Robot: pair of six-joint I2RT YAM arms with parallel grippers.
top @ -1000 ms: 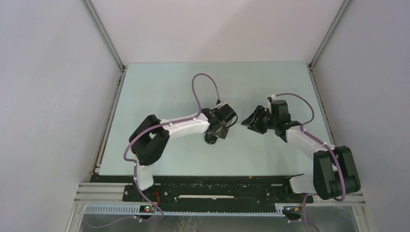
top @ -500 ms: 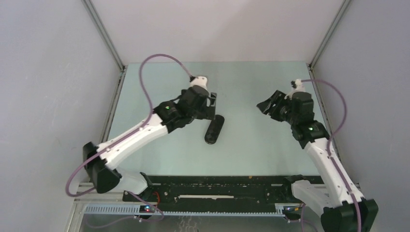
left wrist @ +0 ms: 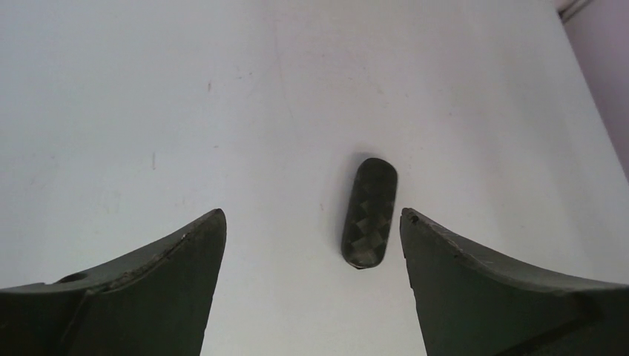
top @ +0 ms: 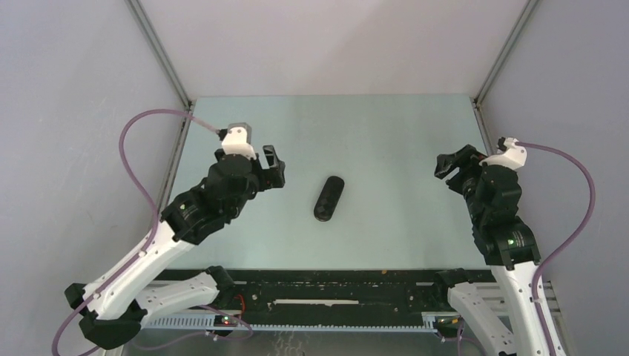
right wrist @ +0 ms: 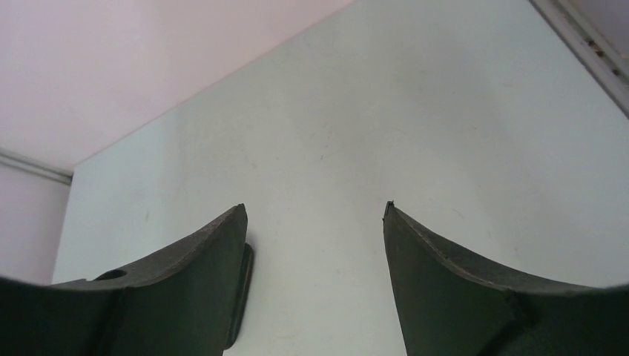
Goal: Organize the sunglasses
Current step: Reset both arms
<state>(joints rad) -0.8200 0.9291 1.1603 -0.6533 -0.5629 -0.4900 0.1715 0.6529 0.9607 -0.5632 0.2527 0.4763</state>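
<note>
Parked clear of the closed black case (top: 328, 199); no sunglasses showing.
Gaping wide and empty at left gripper (left wrist: 311, 222) and right gripper (right wrist: 315, 211); best kept high, off the case.

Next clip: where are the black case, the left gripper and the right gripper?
black case (top: 328, 199), top external view, middle of its top face.
left gripper (left wrist: 311, 215), left wrist view, midway between its fingertips.
right gripper (right wrist: 314, 206), right wrist view, midway between its fingertips.
</note>
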